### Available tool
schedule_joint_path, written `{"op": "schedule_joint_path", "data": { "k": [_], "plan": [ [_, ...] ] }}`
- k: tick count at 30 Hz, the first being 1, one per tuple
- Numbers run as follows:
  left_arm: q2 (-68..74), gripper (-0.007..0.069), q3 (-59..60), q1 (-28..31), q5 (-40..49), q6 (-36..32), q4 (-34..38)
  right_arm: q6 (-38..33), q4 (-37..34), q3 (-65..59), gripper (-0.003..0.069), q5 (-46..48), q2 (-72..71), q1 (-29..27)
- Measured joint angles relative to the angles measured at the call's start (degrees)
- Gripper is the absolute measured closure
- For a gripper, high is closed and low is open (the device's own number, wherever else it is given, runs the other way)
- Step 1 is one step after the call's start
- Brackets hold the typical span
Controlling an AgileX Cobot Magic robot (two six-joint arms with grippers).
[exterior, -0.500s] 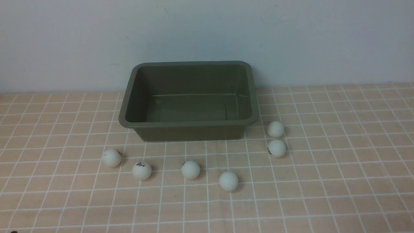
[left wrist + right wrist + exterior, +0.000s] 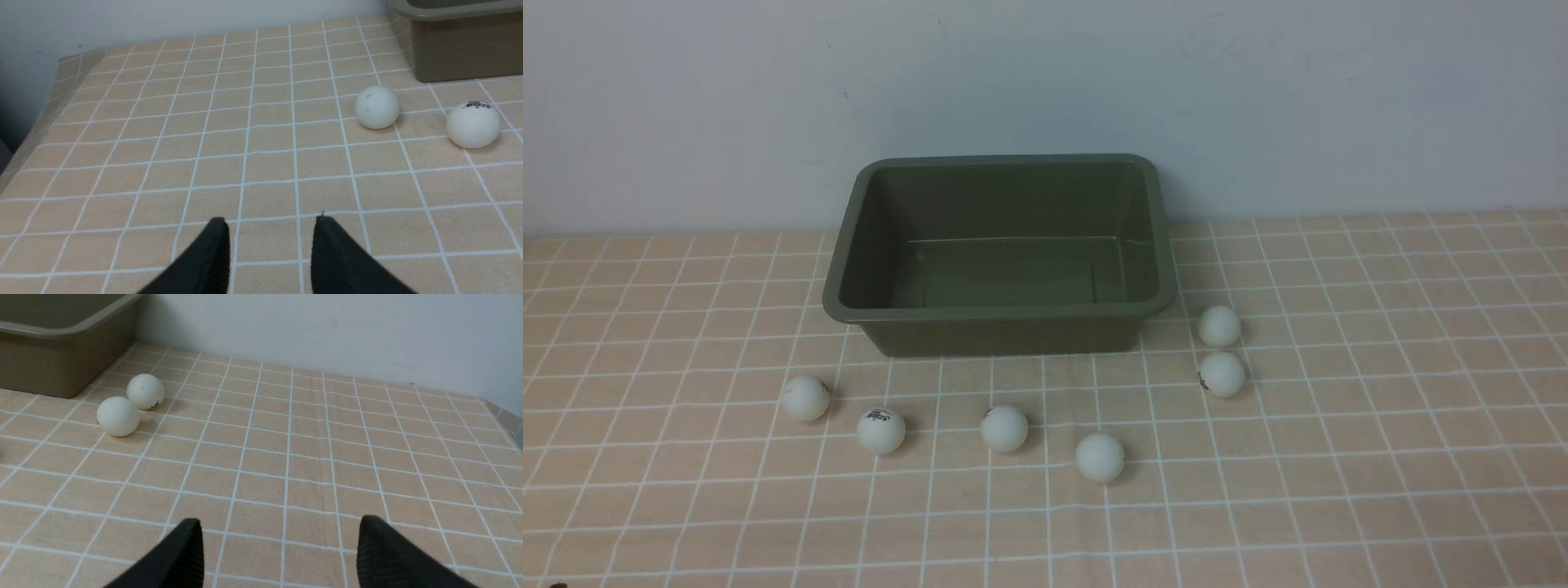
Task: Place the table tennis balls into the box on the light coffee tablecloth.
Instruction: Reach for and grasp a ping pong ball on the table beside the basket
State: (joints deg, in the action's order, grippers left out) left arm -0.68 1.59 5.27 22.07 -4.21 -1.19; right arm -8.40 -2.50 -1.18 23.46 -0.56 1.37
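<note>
Nothing moved; balls (image 2: 376, 107) lie beyond both hands (image 2: 270, 219) (image 2: 280, 520).

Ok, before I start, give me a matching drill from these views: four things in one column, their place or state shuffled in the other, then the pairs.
Things:
1. box
2. left gripper
3. right gripper
4. printed ball

States:
A. fingers spread wide, nothing between them
B. empty inside
C. resting on the tablecloth, second ball from the left in the front view
D. fingers a narrower gap apart, nothing between them

Pairs: 1-B, 2-D, 3-A, 4-C
</note>
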Motion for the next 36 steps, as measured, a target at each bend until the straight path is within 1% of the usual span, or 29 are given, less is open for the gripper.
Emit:
{"op": "schedule_joint_path", "data": {
  "k": [36],
  "plan": [
    [0.0,0.0400,0.0,0.0,0.0,0.0,0.0,-1.3,0.8,0.0,0.0196,0.0,0.0,0.0]
  ]
}}
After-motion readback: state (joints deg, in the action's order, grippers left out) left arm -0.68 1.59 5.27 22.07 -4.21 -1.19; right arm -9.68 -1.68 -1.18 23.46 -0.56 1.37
